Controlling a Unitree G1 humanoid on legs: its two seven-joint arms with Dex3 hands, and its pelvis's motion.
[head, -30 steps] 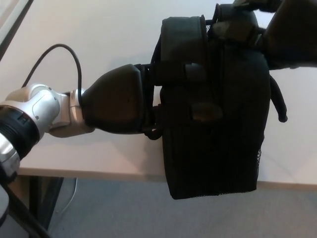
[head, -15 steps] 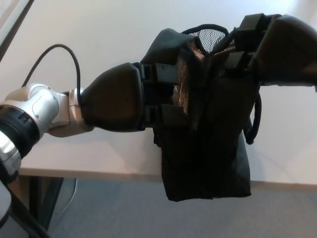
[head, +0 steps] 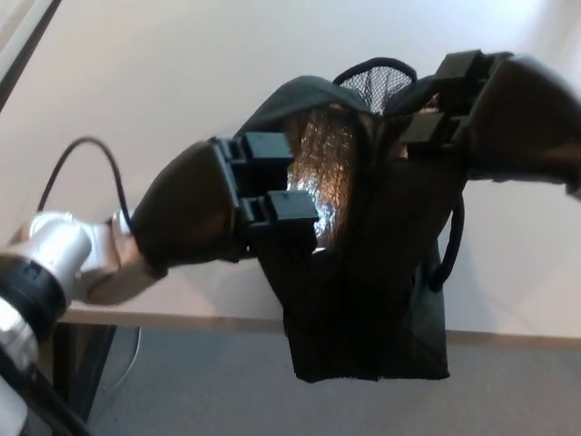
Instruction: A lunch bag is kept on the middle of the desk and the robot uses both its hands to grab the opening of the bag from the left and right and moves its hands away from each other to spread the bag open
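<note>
A black lunch bag [head: 372, 300] is held in the air at the desk's near edge, its bottom hanging past the edge. Its top is spread apart, showing a shiny foil lining [head: 329, 177] and a mesh flap [head: 379, 80] at the back. My left hand [head: 222, 204] grips the left rim of the opening, its fingers [head: 277, 195] hooked over the edge. My right hand [head: 508, 113] holds the right rim, its fingers [head: 436, 100] pinching the fabric. A black carry strap [head: 449, 241] dangles on the bag's right side.
The white desk [head: 163, 82] runs across the view, with its near edge [head: 182, 318] low in the picture and grey floor [head: 200, 381] below. A black cable [head: 86, 150] loops off my left wrist. A dark desk leg [head: 77, 363] shows at lower left.
The left hand has pulled down and left with its rim while the right has moved down with its side, so the bag's mouth has widened and the foil lining now shows.
</note>
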